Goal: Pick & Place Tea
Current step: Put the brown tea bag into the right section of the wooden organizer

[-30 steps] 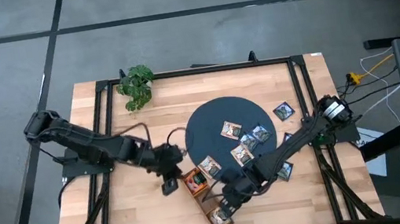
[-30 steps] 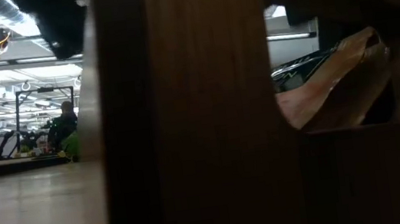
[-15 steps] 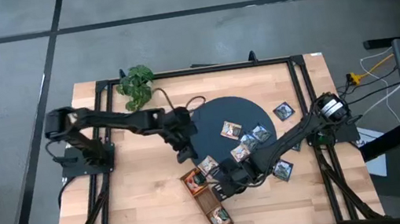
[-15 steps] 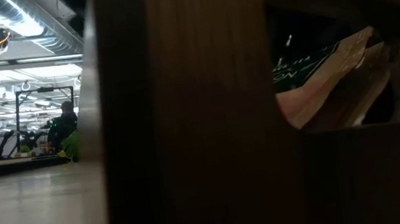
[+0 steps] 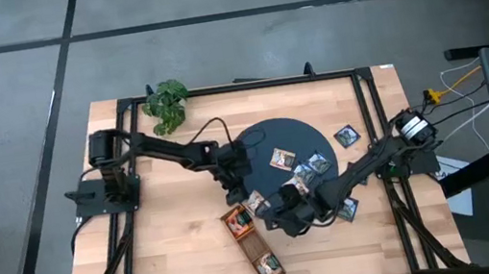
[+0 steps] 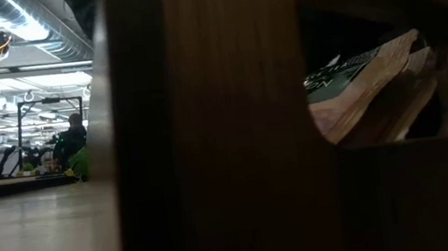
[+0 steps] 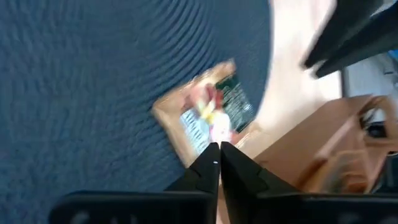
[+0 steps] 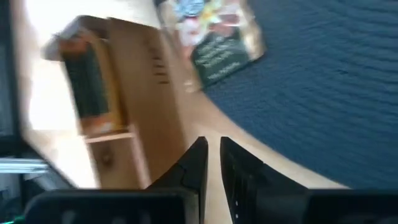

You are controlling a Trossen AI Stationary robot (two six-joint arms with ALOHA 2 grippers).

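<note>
- The tray is lying nearest me at the bench's front edge, with an orange sachet in its upper compartment and another sachet in its lowest; the middle looks empty from above.
- Just beyond it, the right gripper is hanging over the wood between tray and mat, jaws nearly together with a thin gap and nothing between them.
- Beside it, the left gripper is hovering at the mat's near rim, jaws pressed together right at the edge of a sachet; I cannot tell whether it is pinched.
- Farther back, several sachets are waiting on the mat, with more on the wood to its right.
- So the job is looking barely started: two or so filed, most still out.
- The plant is sitting at the far corner.
</note>
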